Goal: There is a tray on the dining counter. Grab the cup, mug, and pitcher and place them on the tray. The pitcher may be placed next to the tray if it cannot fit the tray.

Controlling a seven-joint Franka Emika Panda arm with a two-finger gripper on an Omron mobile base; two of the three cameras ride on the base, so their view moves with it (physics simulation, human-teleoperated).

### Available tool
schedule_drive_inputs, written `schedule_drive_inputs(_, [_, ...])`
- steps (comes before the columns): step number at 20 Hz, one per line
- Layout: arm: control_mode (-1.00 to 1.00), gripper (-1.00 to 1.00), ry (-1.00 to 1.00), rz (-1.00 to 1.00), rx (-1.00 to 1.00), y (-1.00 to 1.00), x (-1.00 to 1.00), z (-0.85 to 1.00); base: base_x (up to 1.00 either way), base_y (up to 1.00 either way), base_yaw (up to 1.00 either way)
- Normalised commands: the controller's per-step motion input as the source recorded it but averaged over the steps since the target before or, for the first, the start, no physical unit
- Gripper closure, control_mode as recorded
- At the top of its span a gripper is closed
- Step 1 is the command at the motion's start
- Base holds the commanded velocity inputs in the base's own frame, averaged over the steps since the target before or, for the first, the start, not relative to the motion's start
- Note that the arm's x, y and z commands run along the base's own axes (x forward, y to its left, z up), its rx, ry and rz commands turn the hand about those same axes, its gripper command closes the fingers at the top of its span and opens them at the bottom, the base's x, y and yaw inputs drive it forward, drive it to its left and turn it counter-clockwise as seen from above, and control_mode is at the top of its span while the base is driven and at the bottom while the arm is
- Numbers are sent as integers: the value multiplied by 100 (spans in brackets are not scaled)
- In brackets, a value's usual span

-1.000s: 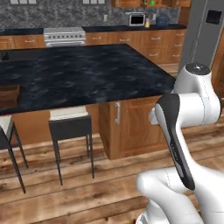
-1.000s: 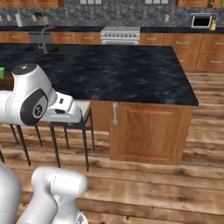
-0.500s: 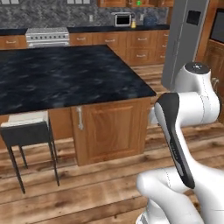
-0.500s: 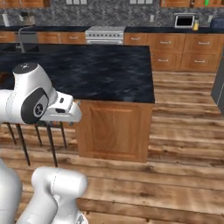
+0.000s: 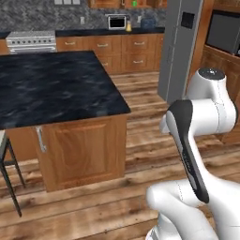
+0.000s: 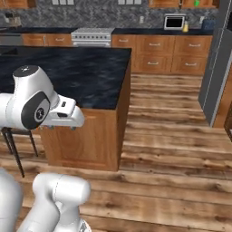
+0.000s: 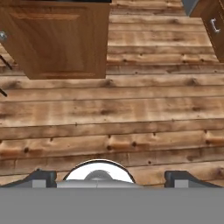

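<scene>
The white jointed robot arm [image 5: 197, 140] rises from the lower right of the left base view, folded back on itself with its dark-trimmed forearm slanting down across the frame; in the right base view the same arm stands at the lower left, its rounded shoulder joint at mid-left and the wrist stretched out level toward the centre. In the hand view the two-finger gripper [image 7: 110, 177] points down at the floor, its two small dark fingertips [image 7: 40, 176] set far apart at the bottom corners with nothing between them, so the jaws stand wide open and hold nothing. The broad black stone-look dining counter with white veining [image 5: 51, 84] fills the upper left of the left base view and sits upper left in the right base view, resting on a warm brown wooden cabinet base [image 6: 88, 136]; the stretch of its top that can be seen is bare stone. A dark metal stool [image 5: 7, 173] shows at the left edge of the left base view. Brown wooden plank flooring [image 7: 113, 109] covers the lower part of every view. Along the far wall at the top run wooden drawer cabinets [image 6: 163, 54], a steel range [image 5: 30, 41], a small microwave [image 6: 173, 21] and a grey patterned backsplash. A tall grey refrigerator [image 5: 180, 47] stands at the upper right.
</scene>
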Motion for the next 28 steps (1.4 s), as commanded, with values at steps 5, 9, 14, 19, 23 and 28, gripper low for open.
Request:
schedule_drive_inputs(5, [100, -100, 0, 0, 0, 0, 0, 0, 98, -100, 0])
schedule_drive_inputs(9, [100, -100, 0, 0, 0, 0, 0, 0, 100, -100, 1])
schedule_drive_inputs(14, [100, -100, 0, 0, 0, 0, 0, 0, 100, -91, 2])
schedule_drive_inputs(19, [100, -100, 0, 0, 0, 0, 0, 0, 100, -48, 0])
schedule_drive_inputs(23, [100, -100, 0, 0, 0, 0, 0, 0, 100, -12, 0])
schedule_drive_inputs(28, [100, -100, 0, 0, 0, 0, 0, 0, 100, -4, 0])
